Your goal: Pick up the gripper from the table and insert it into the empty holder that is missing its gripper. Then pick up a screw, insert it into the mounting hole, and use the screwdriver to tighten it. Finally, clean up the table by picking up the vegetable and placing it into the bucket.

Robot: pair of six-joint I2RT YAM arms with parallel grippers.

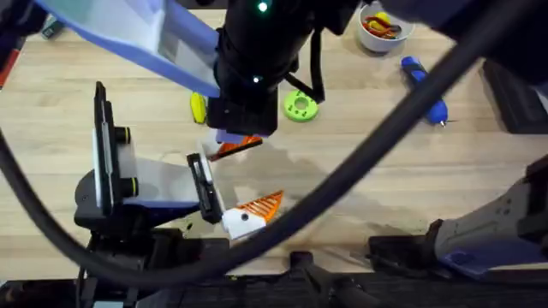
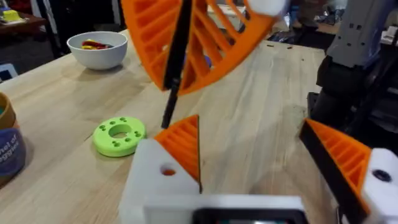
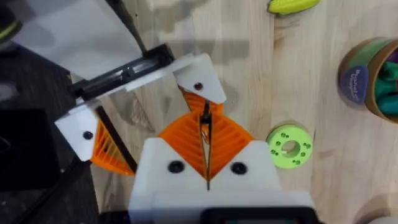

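Centre of the light wooden table [image 1: 385, 162], right under the dark bulk of the reaching right arm: right arm's gripper [image 3: 205, 118] nose-down, white fingers with orange ribbed pads pressed together, just a thin black strip between the pads. Impossible to tell whether anything is pinched in there.

Directly below that tip, left arm's gripper [image 2: 252, 123], coming in from 9 o'clock, fingers well apart and holding nothing. On its 12 o'clock finger, the small white angular plastic holder [image 2: 149, 180] with the small orange plastic wedge gripper with a black face [image 2: 185, 146] sitting in it, black face turned inward. Orange showing through the holder's round mounting hole, against a dark dot on the opposite finger's mount. Tip of the black strip right at the orange wedge gripper; touching or a hair apart, cannot tell.

Round green plastic disc with holes [image 1: 300, 106] flat at 1 o'clock of the action. At the disc's 9 o'clock, the small oblong yellow toy vegetable [image 1: 198, 107] lying on the table. At 2 o'clock, the blue pen-shaped screwdriver [image 1: 424, 85] lying untouched. White round bowl [image 1: 385, 30] of small red and yellow bits at 1 o'clock, farther off. Brown-orange cylindrical bucket with a blue label band [image 3: 364, 81] upright near the disc, apart from it.
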